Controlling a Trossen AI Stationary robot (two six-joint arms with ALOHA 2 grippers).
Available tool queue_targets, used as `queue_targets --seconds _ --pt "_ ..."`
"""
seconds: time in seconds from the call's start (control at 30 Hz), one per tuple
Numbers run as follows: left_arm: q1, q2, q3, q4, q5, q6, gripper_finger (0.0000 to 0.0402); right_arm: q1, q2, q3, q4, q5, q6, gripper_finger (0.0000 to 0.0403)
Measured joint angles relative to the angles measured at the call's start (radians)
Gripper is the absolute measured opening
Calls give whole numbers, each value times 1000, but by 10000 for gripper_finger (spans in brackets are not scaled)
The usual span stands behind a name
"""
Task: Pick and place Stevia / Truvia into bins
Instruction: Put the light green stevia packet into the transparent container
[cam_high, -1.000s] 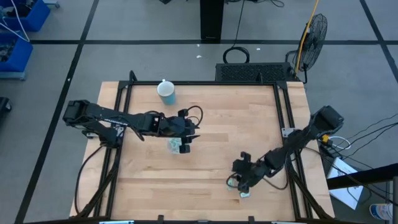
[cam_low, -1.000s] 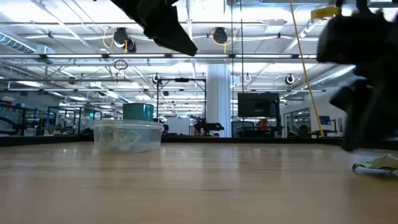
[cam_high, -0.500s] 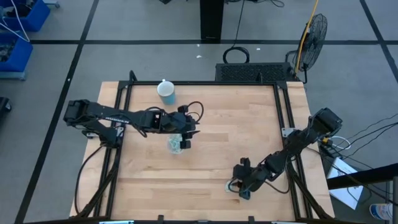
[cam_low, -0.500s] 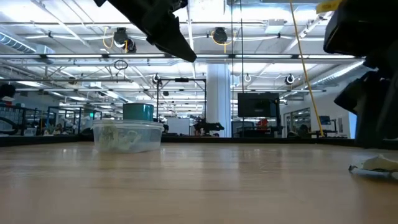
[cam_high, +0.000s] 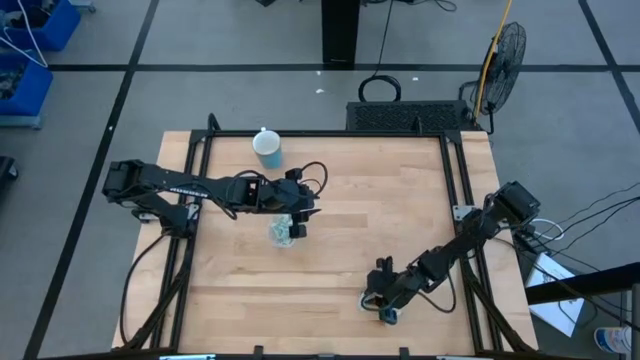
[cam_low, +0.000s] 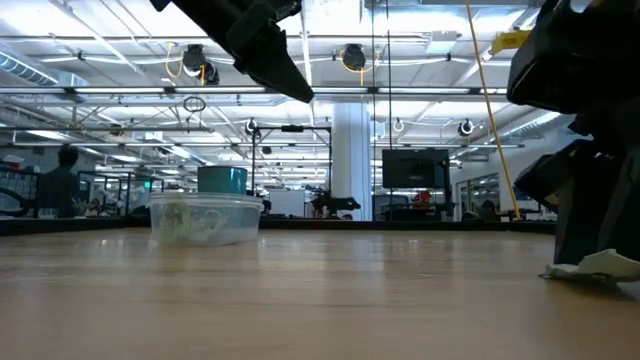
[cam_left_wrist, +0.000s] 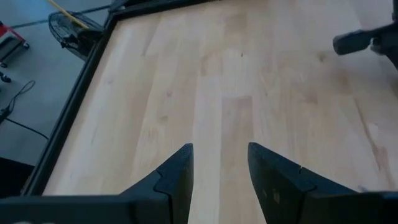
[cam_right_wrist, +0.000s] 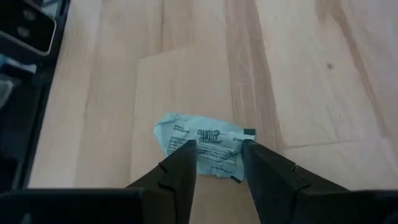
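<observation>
One crumpled pale green and white sachet (cam_right_wrist: 202, 142) lies flat on the wood near the table's front right; it also shows in the low view (cam_low: 592, 266). My right gripper (cam_right_wrist: 217, 163) is open right above it, pointing down, one finger on either side of its near part. The clear container (cam_high: 281, 232) stands left of the table's middle with several sachets inside (cam_low: 205, 222). My left gripper (cam_high: 300, 214) hangs open and empty above the container's right side; its wrist view (cam_left_wrist: 219, 165) shows bare wood between its fingers. My right gripper's open fingers (cam_right_wrist: 178, 163) stand over the sachet's near edge (cam_right_wrist: 208, 163), coming from above. The sachet lies on the table between them. I cannot tell whether the fingertips touch it.
A light blue cup with a white lid (cam_high: 268, 148) stands near the table's far edge, behind the container (cam_low: 222, 180). Black frame rails run along the table's edges (cam_high: 462, 200). Bare wood lies between the two arms.
My right gripper has gone down and a little toward the table's near left, closing on the sachet; in the low view the sachet has shifted slightly left. My left gripper has drawn a little toward the far edge, off the container's middle, staying open.
</observation>
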Motion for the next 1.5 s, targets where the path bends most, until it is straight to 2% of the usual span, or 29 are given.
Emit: queue_targets --seconds 0.1,0.23,0.33,0.4,0.57,0.73,0.83,0.97,1.03,1.17,1.23,1.37,1.5 --pt "0 0 0 -11 -1 25 159 -2 -3 -1 -2 35 -74 109" --pt "0 -9 0 -12 -11 29 159 -31 -1 -2 3 53 -167 62" --pt "-1 -38 0 -14 -76 28 159 -65 0 -3 18 55 -238 18" --pt "-6 -71 0 -40 -141 21 159 -89 -8 -5 45 55 -305 7" --pt "-36 -197 -2 -110 -355 18 159 -179 -56 29 74 86 -541 11" --pt "-53 -328 1 -111 -522 -23 159 -350 -55 121 196 115 -834 3" --pt "-52 -392 -2 -143 -540 -37 159 -464 -25 206 310 69 -909 2" --pt "-51 -454 -2 -195 -558 -62 159 -589 70 344 320 -53 -941 1" --pt "-45 -474 2 -195 -563 -64 159 -625 137 419 273 -74 -950 1" --pt "-38 -488 1 -241 -574 -123 159 -660 268 570 134 -95 -983 1" --pt "-38 -491 -1 -306 -573 -150 159 -664 324 626 117 -93 -1001 1" --pt "-38 -482 -1 -409 -574 -215 159 -679 356 651 108 -77 -967 18" --pt "-38 -483 -1 -445 -574 -290 159 -697 376 648 76 -70 -940 55"
